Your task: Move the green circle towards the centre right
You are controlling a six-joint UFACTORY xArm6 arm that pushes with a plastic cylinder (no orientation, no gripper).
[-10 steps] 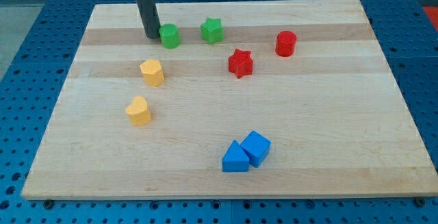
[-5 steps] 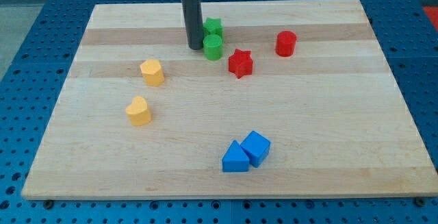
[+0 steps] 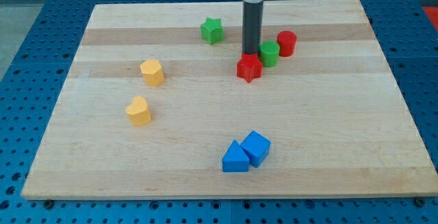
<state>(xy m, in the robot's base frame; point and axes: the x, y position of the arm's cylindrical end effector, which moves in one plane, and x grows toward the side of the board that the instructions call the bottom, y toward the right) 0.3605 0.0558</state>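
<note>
— Rod tip first: where is it?
— My tip (image 3: 251, 53) sits in the far half of the counter (image 3: 342, 135), right of centre, touching the left side of the green circle (image 3: 269, 53). No fingers here, just a bare rod, so nothing is grasping anything.
— And the green circle?
— Wedged between two red blocks: the red cylinder (image 3: 286, 43) is just beside it on the far right, the red star (image 3: 249, 67) just beside it on the near left. Whether they actually touch, I cannot tell.
— Anything else around?
— Green star (image 3: 212, 29) lies well to the left, near the far edge. Two yellow blocks, one (image 3: 152, 72) farther and one (image 3: 139, 110) nearer, sit on the left. Near us, a blue triangle (image 3: 235, 158) and a blue cube (image 3: 256, 146) touch each other.
</note>
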